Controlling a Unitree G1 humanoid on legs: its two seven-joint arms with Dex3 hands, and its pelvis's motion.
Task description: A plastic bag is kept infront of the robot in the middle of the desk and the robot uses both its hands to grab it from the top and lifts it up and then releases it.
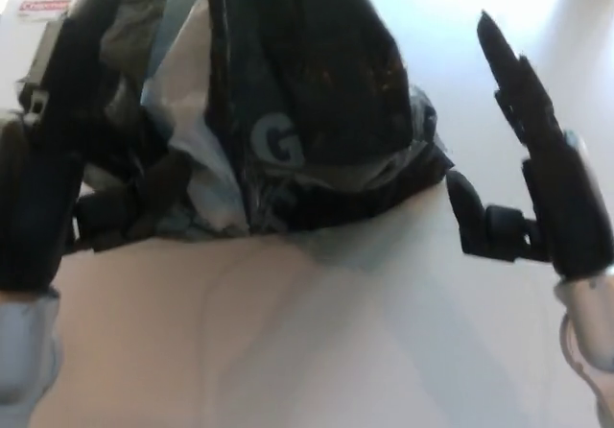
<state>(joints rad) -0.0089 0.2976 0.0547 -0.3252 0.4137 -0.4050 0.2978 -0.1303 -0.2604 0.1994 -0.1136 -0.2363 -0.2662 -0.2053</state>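
The crumpled black plastic bag (317,111) sits on the white counter (317,351), with bare room in front of it. One pale letter "G" shows; the rest is unreadable. The left hand (58,159) presses against the bag's side, grip unclear. The right hand (528,178) stands apart, fingers spread, empty.

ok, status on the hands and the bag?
Left hand against the bag, grip unclear. Right hand open, clear of the bag. Bag crumpled, on the desk. Nothing in the way.
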